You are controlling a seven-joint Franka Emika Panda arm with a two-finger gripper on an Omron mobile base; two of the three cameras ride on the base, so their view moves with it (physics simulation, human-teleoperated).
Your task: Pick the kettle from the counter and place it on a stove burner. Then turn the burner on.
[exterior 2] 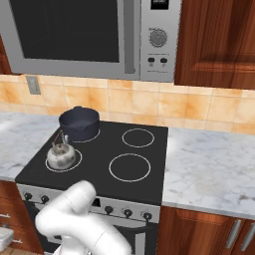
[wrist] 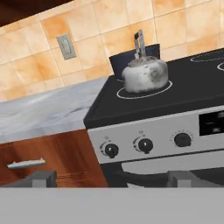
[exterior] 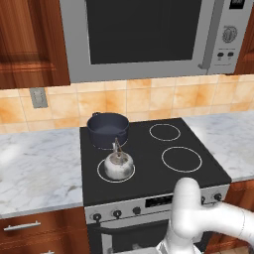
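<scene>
One small silvery-white metal kettle sits inside the white-ringed burner at the black glass cooktop's front-left corner. Fingers spread wide, gripping nothing, low before the stove front. Black control knobs lie just ahead and above them.

A silver microwave with a dark door hangs at the top of both base views, its dial and buttons on the right. Reddish-brown wood cabinets flank it. Below runs a backsplash of orange-tan tiles, with a grey wall outlet at the left of the frame. In the hand view, a lower wooden drawer with a metal handle sits at the lower left, beside the oven's silver front panel carrying black knobs.
</scene>
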